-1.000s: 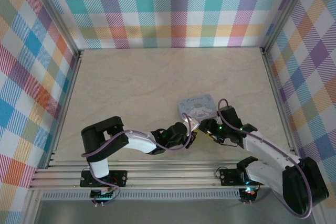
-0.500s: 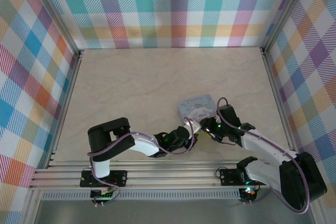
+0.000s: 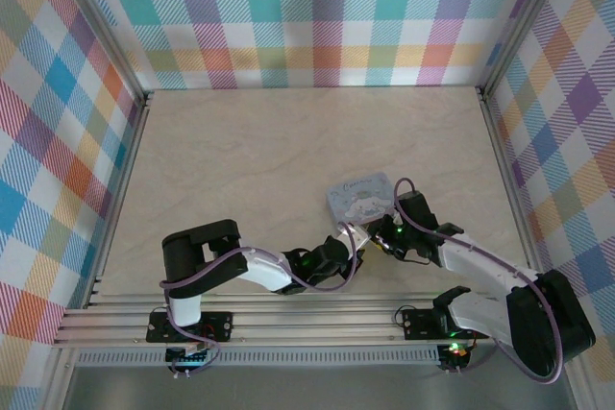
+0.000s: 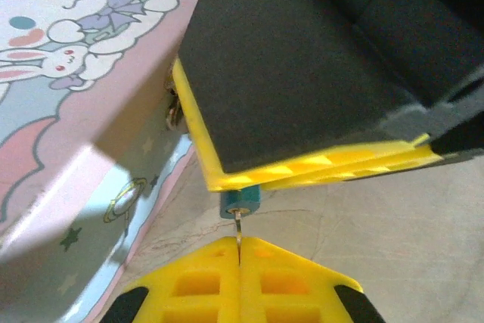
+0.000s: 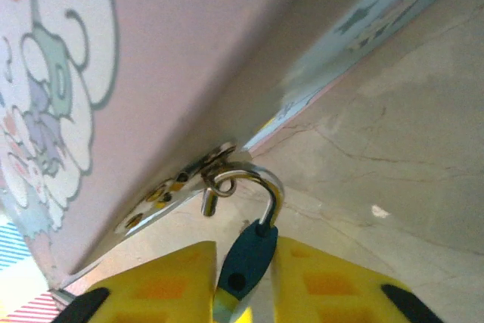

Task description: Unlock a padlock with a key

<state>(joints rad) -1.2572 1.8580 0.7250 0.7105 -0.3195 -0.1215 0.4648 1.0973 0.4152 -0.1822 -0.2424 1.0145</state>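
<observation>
Now: padlock tiny, dark teal body, silver shackle hooked through hasp of cartoon tin; right gripper clamped on body. Left gripper pinching key, thin silver sliver, tip meeting padlock's end.

Robot test cell: plaid walls, aluminium rails

A teal padlock, silver key and yellow fingers are shown; the tin is cartoon-printed, walls pastel plaid.

I note padlock on tin's near-side hasp, inside right gripper; key in padlock base, inside left gripper.
</observation>
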